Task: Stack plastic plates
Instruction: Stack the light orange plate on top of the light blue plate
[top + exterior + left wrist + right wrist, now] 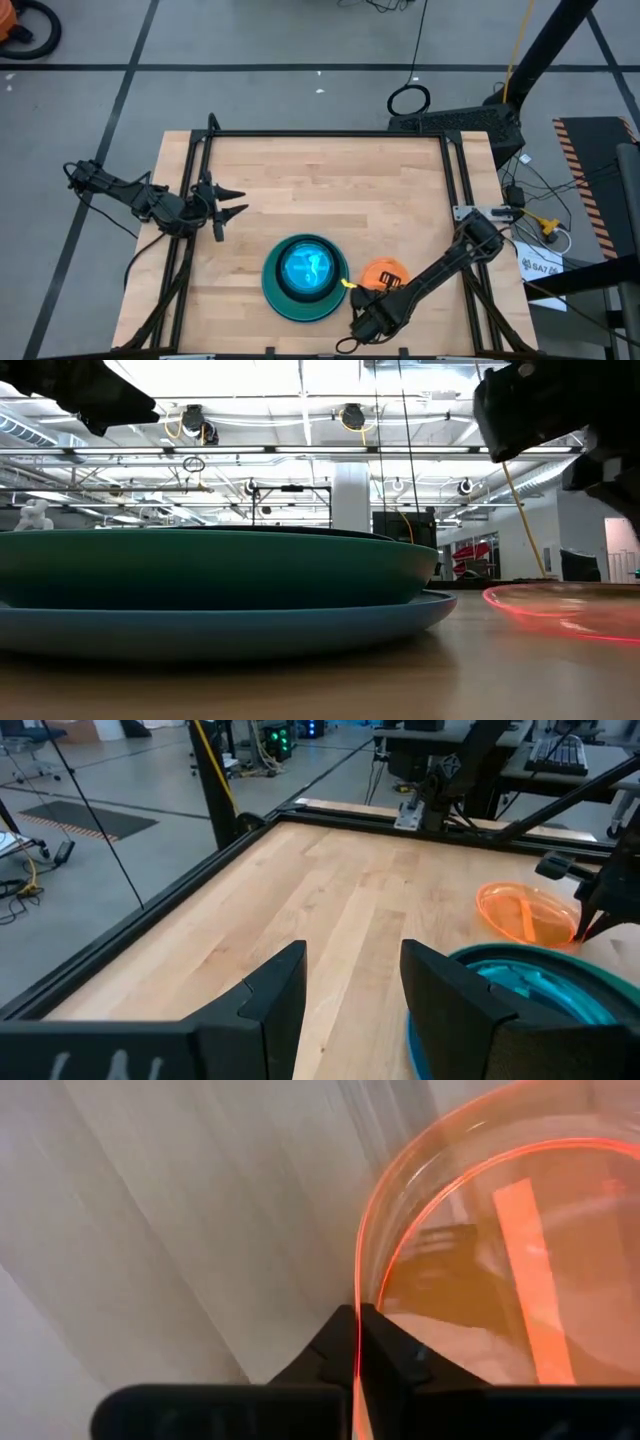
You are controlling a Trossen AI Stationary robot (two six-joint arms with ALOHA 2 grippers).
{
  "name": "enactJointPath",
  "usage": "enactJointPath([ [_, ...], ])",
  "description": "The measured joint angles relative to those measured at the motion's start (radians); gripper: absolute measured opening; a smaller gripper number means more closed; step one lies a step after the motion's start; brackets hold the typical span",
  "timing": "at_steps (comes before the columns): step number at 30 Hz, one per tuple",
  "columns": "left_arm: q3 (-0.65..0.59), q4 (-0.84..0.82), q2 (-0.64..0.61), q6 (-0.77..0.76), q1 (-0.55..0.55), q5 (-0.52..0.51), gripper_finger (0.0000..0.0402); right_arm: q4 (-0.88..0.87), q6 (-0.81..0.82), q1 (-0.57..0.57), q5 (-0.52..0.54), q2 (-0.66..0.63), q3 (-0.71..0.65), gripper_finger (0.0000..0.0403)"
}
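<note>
A stack of plastic plates (305,277) stands near the table's near edge: a large blue plate (200,628) at the bottom, a large teal one (200,565) on it, and a small cyan one (305,267) on top. Right of the stack, a small translucent orange plate (387,270) lies on the wood. My right gripper (377,288) points down at that plate's near side and is shut on its rim. At the table's left side, my left gripper (236,201) hangs open with nothing between its fingers (270,995). My right gripper pinches the orange plate's rim (362,1295) between its two fingers, one inside the rim and one outside. The fingers come from above, pointing down, at the plate's near side. The plate (570,605) lies low on the table, about level.
A black frame (330,135) runs along the table's far, left and right edges. Bare wood (340,190) lies between the two grippers and beyond the stack. Cables and a control box (520,215) sit off the table's right edge.
</note>
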Motion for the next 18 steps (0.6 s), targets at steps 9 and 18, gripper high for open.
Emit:
enactJointPath([
  [9,0.0,0.0,0.0,0.0,0.0,0.0,0.017,-0.072,0.006,0.002,0.0,-0.104,-0.002,0.0001],
  [18,0.0,-0.003,0.0,0.002,0.0,0.0,0.017,-0.074,0.017,0.002,0.055,-0.188,-0.001,0.0001],
])
